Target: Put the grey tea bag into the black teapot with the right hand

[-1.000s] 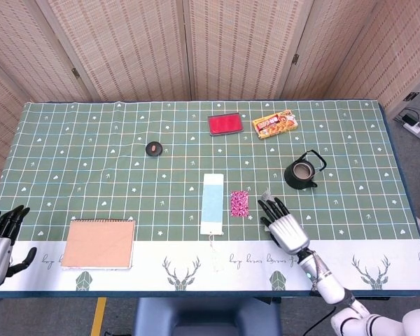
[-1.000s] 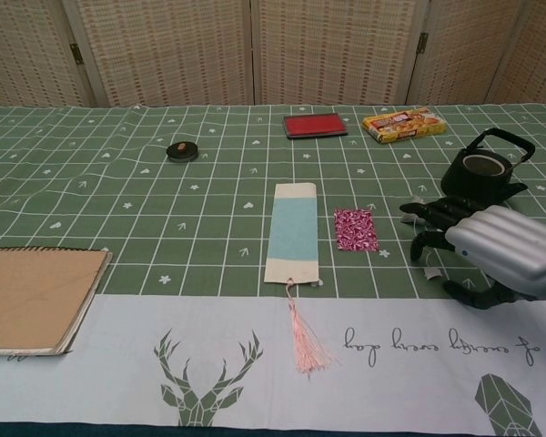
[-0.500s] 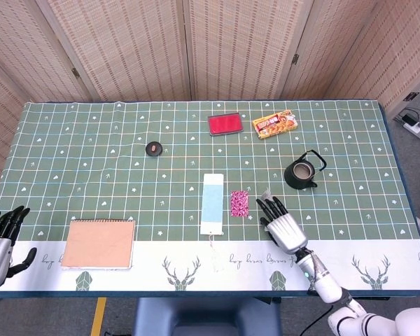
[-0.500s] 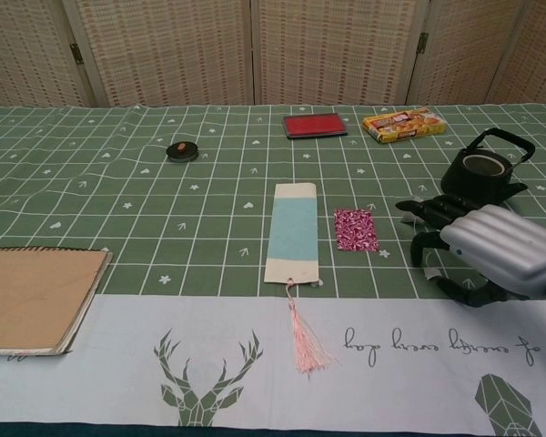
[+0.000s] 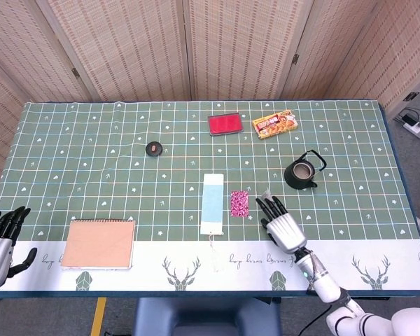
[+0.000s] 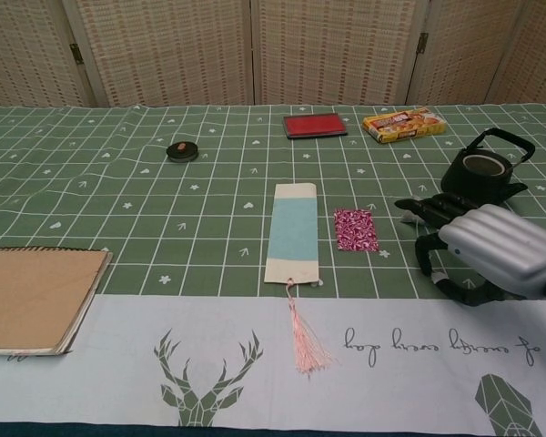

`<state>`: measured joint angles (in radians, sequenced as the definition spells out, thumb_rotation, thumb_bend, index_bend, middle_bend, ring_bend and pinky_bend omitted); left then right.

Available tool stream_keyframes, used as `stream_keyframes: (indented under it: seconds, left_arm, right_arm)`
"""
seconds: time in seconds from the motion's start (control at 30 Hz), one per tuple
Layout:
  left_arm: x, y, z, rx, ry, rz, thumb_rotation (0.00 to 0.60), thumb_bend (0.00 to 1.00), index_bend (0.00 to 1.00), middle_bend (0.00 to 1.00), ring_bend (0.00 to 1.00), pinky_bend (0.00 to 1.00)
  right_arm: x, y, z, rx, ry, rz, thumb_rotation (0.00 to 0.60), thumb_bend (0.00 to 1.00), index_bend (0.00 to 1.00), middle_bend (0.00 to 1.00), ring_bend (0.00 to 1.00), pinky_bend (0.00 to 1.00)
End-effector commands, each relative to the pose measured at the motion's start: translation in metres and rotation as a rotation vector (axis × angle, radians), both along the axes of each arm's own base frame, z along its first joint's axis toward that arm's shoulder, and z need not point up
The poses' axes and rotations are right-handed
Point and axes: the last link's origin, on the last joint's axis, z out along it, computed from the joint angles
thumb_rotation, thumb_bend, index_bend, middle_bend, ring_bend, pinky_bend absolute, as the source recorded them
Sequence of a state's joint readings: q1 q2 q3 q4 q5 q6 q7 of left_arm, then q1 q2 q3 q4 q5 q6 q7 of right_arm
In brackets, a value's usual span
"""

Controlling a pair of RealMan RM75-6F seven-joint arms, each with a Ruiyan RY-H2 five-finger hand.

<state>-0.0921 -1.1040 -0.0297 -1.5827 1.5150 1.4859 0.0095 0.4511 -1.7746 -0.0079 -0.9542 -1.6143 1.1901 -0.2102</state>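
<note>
Your right hand (image 6: 491,248) has crept slightly left, fingers arched over the grey tea bag (image 5: 267,194) on the cloth; whether it grips is unclear. Lifting and dropping it into the nearby teapot (image 6: 484,173) remain.

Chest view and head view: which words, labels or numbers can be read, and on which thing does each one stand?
Tablecloth, white border: one line of cursive script, upside down in the chest view, cannot be read with certainty.
Yellow snack box: printed text, too small and blurred to read.
Red pad, notebook, bookmark: no text visible.
</note>
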Motion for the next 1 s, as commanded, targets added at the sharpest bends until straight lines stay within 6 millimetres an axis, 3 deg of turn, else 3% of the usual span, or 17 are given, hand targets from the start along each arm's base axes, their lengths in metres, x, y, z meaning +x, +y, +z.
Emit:
stream_keyframes:
  seconds: [0.03, 0.63, 0.8, 1.0]
  left_arm:
    - [0.000, 0.000, 0.000, 0.000, 0.000, -0.001, 0.600, 0.34, 0.00, 0.04, 0.06, 0.01]
    - [0.000, -0.001, 0.000, -0.003, -0.006, -0.019, 0.600, 0.34, 0.00, 0.04, 0.06, 0.00]
    - [0.000, -0.001, 0.000, -0.002, -0.003, -0.019, 0.600, 0.34, 0.00, 0.04, 0.06, 0.00]
    - [0.000, 0.000, -0.001, -0.002, 0.002, -0.009, 0.600, 0.34, 0.00, 0.04, 0.06, 0.00]
  right_arm:
    - [0.000, 0.000, -0.001, 0.000, 0.001, 0.000, 0.600, 0.46, 0.52, 0.00, 0.00, 0.00]
    - [0.002, -0.004, 0.009, -0.038, -0.023, 0.003, 0.600, 0.46, 0.62, 0.00, 0.00, 0.00]
    - [0.017, -0.008, 0.029, -0.078, -0.099, 0.032, 0.600, 0.46, 0.63, 0.00, 0.00, 0.00]
    - [0.055, -0.012, 0.072, -0.164, -0.176, 0.098, 0.600, 0.46, 0.64, 0.00, 0.00, 0.00]
